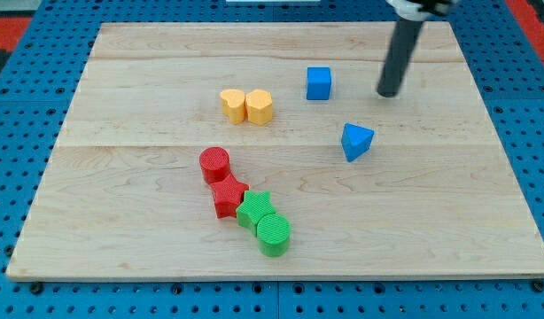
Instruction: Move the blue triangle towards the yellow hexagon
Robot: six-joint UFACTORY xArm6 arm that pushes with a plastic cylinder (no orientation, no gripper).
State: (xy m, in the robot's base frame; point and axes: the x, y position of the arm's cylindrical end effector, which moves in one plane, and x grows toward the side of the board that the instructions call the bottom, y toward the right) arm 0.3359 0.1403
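One push suffices: no jaws here, so my tip (389, 92), upper right of the blue triangle (356, 141), should drop to its right and drive it left toward the yellow hexagon (260, 106).

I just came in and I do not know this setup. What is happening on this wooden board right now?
A robot arm with a dark rod is moving near small blocks on the wooden board. My tip is up and to the view's right of the blue triangle, apart from it. The two yellow blocks, one probably the yellow hexagon, sit touching toward the view's left. A blue cube stands between them and my tip. Red and green blocks cluster lower down.
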